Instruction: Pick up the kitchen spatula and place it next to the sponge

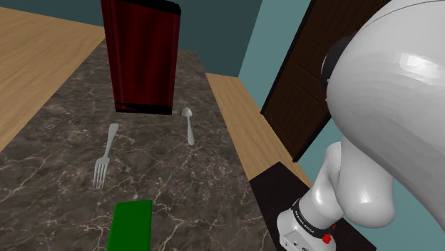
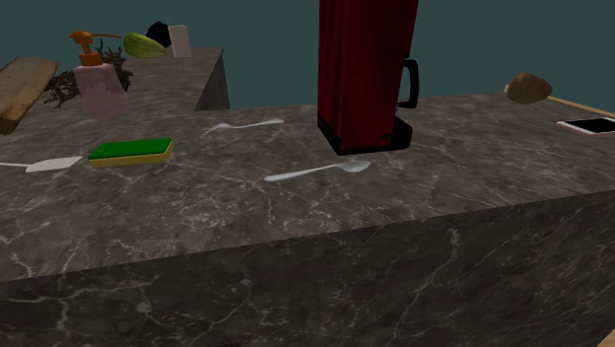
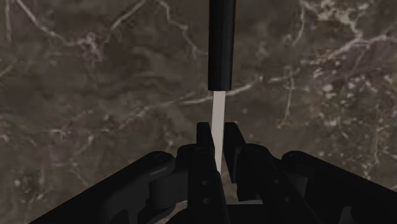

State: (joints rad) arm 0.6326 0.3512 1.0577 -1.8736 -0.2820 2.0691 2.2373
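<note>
spatula (image 2: 51, 164): blade lies near the counter's (image 2: 325, 246) left end in the second exterior view, just beside the sponge (image 2: 130, 150). gripper (image 3: 219, 137) is clamped on the pale shaft, near the black handle. Can't tell if it's lifted. My read: placing. Hold it low and level, don't nudge the sponge, set the blade flat, then let go and retreat straight up.

no text, brand, number or sign clear enough to read, a short line of dark lettering (image 1: 305, 222) on the lower white link of the arm (image 1: 385, 121) near its base, seen in the shoulder view, too small to make out
</note>
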